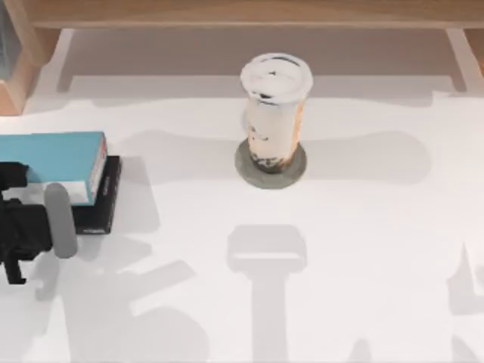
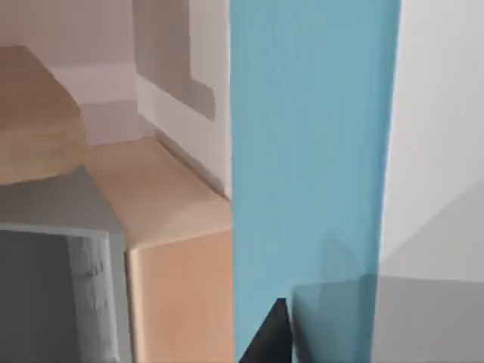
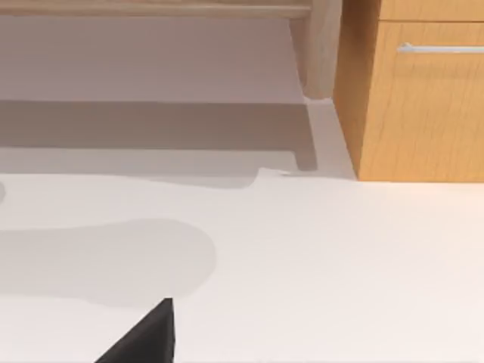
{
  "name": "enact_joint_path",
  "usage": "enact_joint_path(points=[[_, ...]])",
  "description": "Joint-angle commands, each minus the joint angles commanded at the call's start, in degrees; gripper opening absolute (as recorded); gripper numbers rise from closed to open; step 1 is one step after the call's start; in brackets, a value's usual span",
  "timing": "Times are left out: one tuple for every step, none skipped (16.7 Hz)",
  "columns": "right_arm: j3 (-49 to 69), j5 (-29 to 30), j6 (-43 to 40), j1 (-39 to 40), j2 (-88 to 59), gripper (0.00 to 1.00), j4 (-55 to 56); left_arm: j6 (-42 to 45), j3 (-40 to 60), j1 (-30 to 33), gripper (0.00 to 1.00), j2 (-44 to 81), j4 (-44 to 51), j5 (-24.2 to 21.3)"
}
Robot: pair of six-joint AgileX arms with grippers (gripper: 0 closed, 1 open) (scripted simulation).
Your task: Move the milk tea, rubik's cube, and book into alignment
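Observation:
The milk tea (image 1: 274, 113), a clear cup with a white lid, creamy drink and dark pearls, stands upright at the table's back middle. A light-blue book (image 1: 53, 155) lies at the left edge on top of a black book (image 1: 107, 198). My left gripper (image 1: 12, 178) hangs over the blue book's near left part. In the left wrist view the blue book (image 2: 310, 151) is very close, with one dark fingertip (image 2: 266, 336) against it. One dark fingertip (image 3: 144, 336) in the right wrist view hovers above bare table. The rubik's cube is out of view.
A flat grey coaster (image 1: 297, 172) lies under the cup. A wooden ledge (image 1: 249, 11) runs along the back, with a wooden box (image 1: 15, 68) at the back left. A wooden cabinet (image 3: 423, 98) with a metal handle stands beyond the right arm.

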State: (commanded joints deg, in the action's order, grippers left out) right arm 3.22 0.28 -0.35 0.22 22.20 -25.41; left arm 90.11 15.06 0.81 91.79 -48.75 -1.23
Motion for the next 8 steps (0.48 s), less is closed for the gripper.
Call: enact_joint_path(points=[[0.0,0.0,0.0,0.0,0.0,1.0,0.0,0.74,-0.31,0.36,0.0,0.7,0.57,-0.07],[0.0,0.0,0.0,0.0,0.0,1.0,0.0,0.91,-0.37,0.44,0.0,0.86,0.7,-0.09],[0.0,0.0,0.0,0.0,0.0,1.0,0.0,0.91,-0.37,0.44,0.0,0.86,0.7,-0.09],[0.0,0.0,0.0,0.0,0.0,1.0,0.0,0.91,-0.37,0.44,0.0,0.86,0.7,-0.09],[0.0,0.0,0.0,0.0,0.0,1.0,0.0,0.91,-0.37,0.44,0.0,0.86,0.7,-0.09],[0.0,0.0,0.0,0.0,0.0,1.0,0.0,1.09,0.2,0.12,0.0,0.18,0.35,-0.06],[0.0,0.0,0.0,0.0,0.0,1.0,0.0,1.08,0.23,0.14,0.0,0.34,0.32,-0.06],[0.0,0.0,0.0,0.0,0.0,1.0,0.0,1.06,0.29,0.21,0.0,0.82,0.22,-0.07]])
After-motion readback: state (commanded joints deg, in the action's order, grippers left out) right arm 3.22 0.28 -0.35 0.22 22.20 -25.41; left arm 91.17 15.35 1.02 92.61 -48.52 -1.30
